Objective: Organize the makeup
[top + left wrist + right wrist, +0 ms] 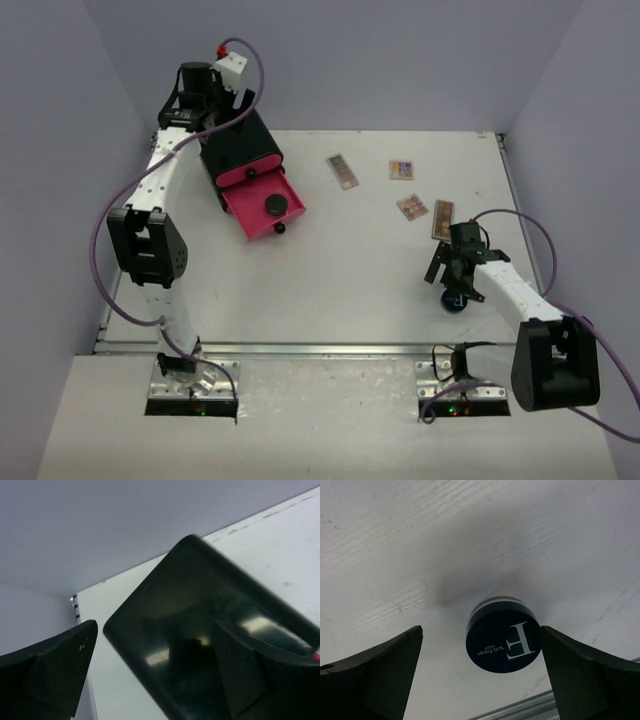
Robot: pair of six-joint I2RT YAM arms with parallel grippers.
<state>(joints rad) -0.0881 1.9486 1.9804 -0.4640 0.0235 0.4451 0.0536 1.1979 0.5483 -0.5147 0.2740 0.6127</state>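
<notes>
Plainly, the round dark compact (pixel 503 637) reads "F" — "Soft Focus".

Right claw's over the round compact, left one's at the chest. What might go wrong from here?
1. The compact lies off-centre in the open right claw, close to the table's front rail; closing may shove it toward the edge instead of gripping it.
2. A palette lies right beside that claw; a swing could sweep it.
3. The open left claw hovers close over the chest; a bump may shift it or its open drawer.
</notes>
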